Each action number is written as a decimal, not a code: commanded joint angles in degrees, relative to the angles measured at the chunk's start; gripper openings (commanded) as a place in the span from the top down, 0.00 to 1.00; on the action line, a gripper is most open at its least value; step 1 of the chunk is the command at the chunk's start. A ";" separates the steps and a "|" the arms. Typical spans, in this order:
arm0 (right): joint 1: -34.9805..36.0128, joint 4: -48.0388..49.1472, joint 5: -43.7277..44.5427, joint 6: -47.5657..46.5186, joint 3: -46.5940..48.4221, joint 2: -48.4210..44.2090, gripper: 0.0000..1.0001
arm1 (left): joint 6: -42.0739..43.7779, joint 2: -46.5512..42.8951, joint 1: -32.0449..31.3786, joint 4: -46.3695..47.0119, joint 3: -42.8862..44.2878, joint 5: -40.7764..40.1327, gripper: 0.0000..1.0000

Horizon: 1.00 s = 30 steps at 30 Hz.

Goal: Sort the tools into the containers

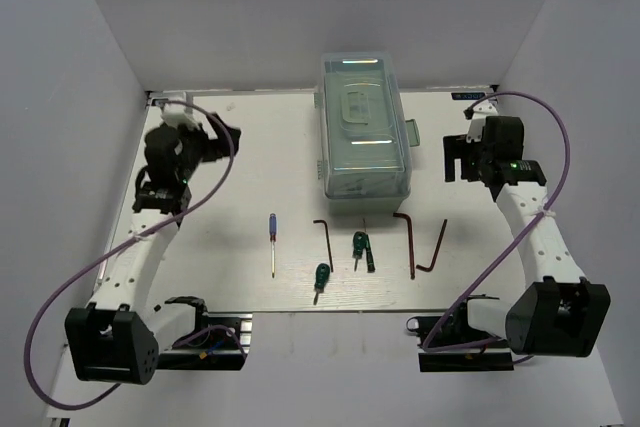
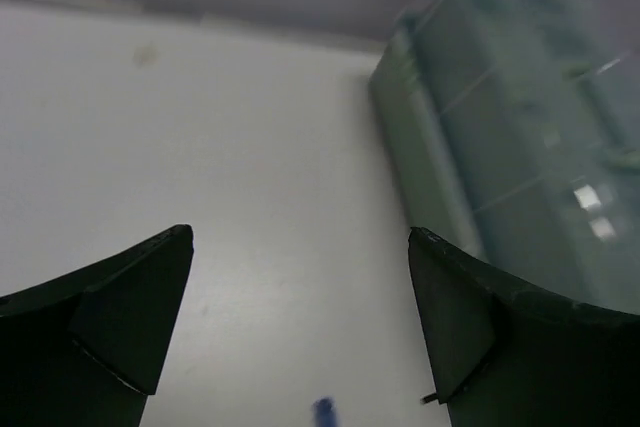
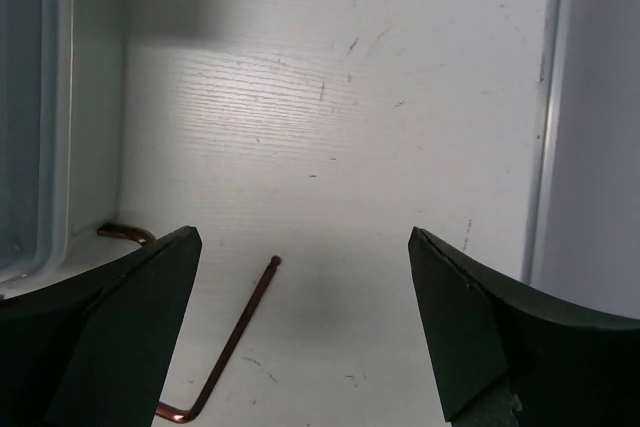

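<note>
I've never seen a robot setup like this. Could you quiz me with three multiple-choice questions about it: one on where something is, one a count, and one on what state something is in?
1. Where is the blue-handled screwdriver?
A. On the table, leftmost in the row
B. At the far right end of the row
C. Between a gripper's fingers

2. How many L-shaped hex keys lie there?
A. One
B. Three
C. Six

3. How do the left gripper and right gripper stand?
A. Both shut on something
B. One open, one shut
C. Both open, holding nothing

Answers:
1 A: it lies left of everything else in the row.
2 B: one lies beside the green-handled screwdrivers, two lie to their right.
3 C: each wrist view shows wide-apart fingers with nothing gripped.
</note>
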 commanded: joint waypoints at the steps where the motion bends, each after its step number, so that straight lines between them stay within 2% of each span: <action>1: -0.33 -3.01 3.23 -1.68 0.34 -2.21 0.10 | -6.78 -1.29 0.25 -6.96 5.33 8.93 0.01; 7: -0.42 -1.52 0.69 -3.70 -0.90 -2.82 0.10 | -6.25 0.47 0.25 -5.91 5.34 10.77 0.01; 10: -0.33 -1.16 -5.17 -10.08 -1.25 -3.61 0.10 | -6.25 2.14 -0.36 -5.90 6.48 11.31 0.01; 11: -0.33 -1.51 -6.42 -13.78 -0.55 -4.05 0.16 | -5.73 3.54 -0.36 -5.90 7.18 13.13 0.04; 12: -0.60 -2.56 -8.26 -15.03 0.06 -4.14 0.47 | -5.72 4.42 -0.36 -5.90 8.23 13.94 0.16; 13: -0.51 -3.26 -14.54 -16.70 2.50 -4.15 0.75 | -5.72 5.47 -0.36 -5.90 8.85 14.81 0.31; 14: -0.25 -3.97 -16.35 -17.50 3.66 -3.36 1.00 | -5.72 6.53 -0.36 -5.90 9.46 16.91 0.49; 15: 0.10 -4.32 -19.85 -18.11 5.06 -2.75 1.00 | -5.72 8.80 -0.36 -5.90 11.12 17.80 0.93; 16: 0.19 -5.02 -24.67 -17.60 10.56 -1.00 1.00 | -5.11 10.13 -0.36 -5.90 12.18 18.77 1.00; 18: 0.72 -5.80 -29.36 -13.58 14.99 2.35 1.00 | -4.59 12.33 -0.89 -6.52 14.91 22.72 1.00; 19: 0.89 -7.47 -33.38 -12.68 22.49 5.75 1.00 | -4.58 13.21 -0.89 -6.00 15.53 23.78 1.00; 21: 1.86 -8.54 -38.76 -7.17 29.55 13.13 0.76 | -4.58 15.85 -0.89 -5.46 17.72 25.89 0.98; 22: 2.12 -8.89 -41.21 -2.96 31.69 15.26 0.56 | -5.10 16.72 -1.50 -5.46 18.60 26.59 0.78; 23: 3.08 -7.85 -47.24 3.35 36.76 17.19 0.46 | -5.11 18.47 -1.50 -5.46 20.18 28.25 0.65; 24: 3.53 -6.53 -49.30 6.81 37.85 22.52 0.42 | -5.11 19.36 -1.50 -4.86 21.06 29.05 0.52; 26: 4.41 4.23 -54.06 22.67 39.61 25.46 0.42 | -5.11 20.77 -2.12 -4.85 23.69 31.59 0.31; 27: 5.28 10.21 -54.94 25.71 39.97 29.21 0.42 | -5.11 21.39 -2.82 -3.11 24.32 32.39 0.27; 28: 6.68 12.01 -55.21 31.39 40.75 30.64 0.40 | -5.89 22.17 -2.82 -2.05 24.84 32.92 0.27; 29: 7.57 12.81 -54.69 32.49 45.46 33.44 0.40 | -6.42 22.18 -2.82 -0.99 25.46 33.45 0.22; 30: 10.01 13.08 -54.25 33.11 47.25 35.04 0.38 | -7.64 22.70 -3.43 1.02 25.46 33.46 0.22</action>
